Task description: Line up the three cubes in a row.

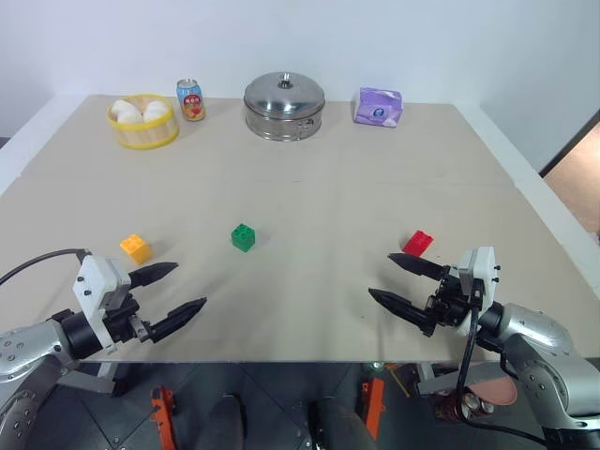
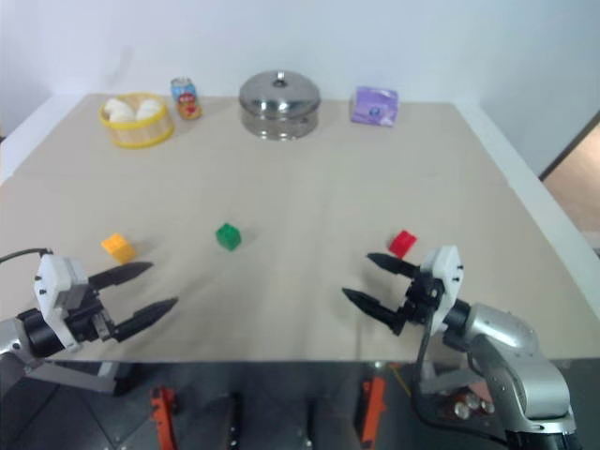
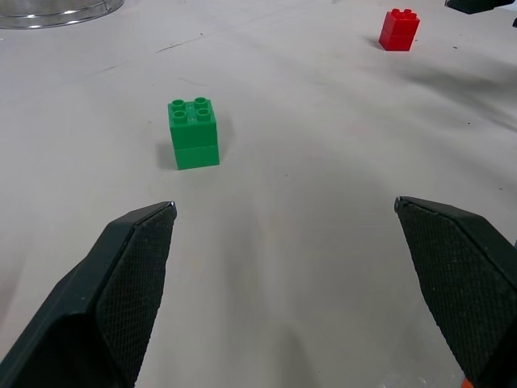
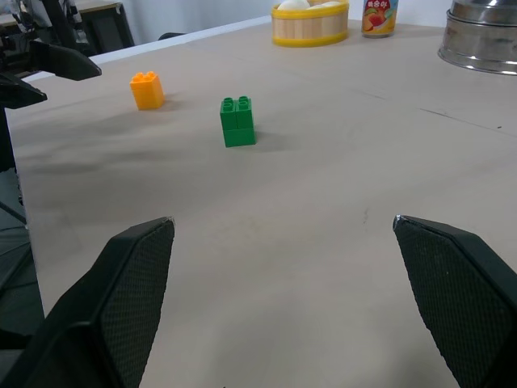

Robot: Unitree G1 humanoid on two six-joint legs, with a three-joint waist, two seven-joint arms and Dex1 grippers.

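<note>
Three studded cubes sit apart on the beige table [image 1: 309,187]. The yellow-orange cube [image 1: 136,247] lies at the left, the green cube [image 1: 244,237] near the middle, the red cube [image 1: 418,243] at the right. My left gripper [image 1: 183,292] hovers open over the table's front edge, just right of and nearer than the yellow-orange cube, with nothing between its fingers. My right gripper [image 1: 386,277] is open too, empty, just in front of the red cube. The left wrist view looks toward the green cube [image 3: 193,133] and the red cube [image 3: 399,29].
Along the far edge stand a yellow steamer basket [image 1: 142,122] with white buns, a soda can [image 1: 191,99], a lidded steel pot [image 1: 284,106] and a purple tissue pack [image 1: 378,106]. The table's front edge runs just under both grippers.
</note>
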